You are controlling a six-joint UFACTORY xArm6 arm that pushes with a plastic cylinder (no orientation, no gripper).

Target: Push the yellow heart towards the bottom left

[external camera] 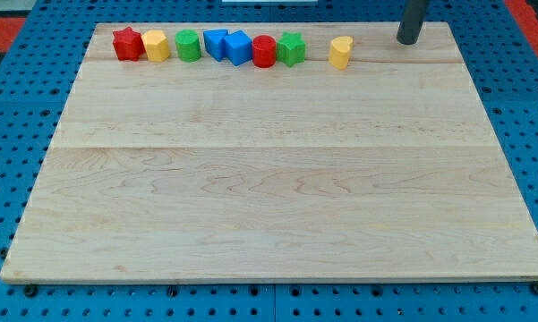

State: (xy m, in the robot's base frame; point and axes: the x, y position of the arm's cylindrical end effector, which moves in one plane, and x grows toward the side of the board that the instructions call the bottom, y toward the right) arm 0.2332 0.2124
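Observation:
The yellow heart (341,52) stands near the view's top edge of the wooden board (277,179), right of centre. My tip (408,40) is the lower end of a dark rod that comes down from the view's top right. The tip is to the right of the heart and slightly above it, apart from it by a clear gap.
A row of blocks lies along the board's top edge left of the heart: a red star (126,43), a yellow hexagon (157,45), a green cylinder (188,45), two blue blocks (228,45), a red cylinder (264,51) and a green star (291,48). A blue pegboard (9,134) surrounds the board.

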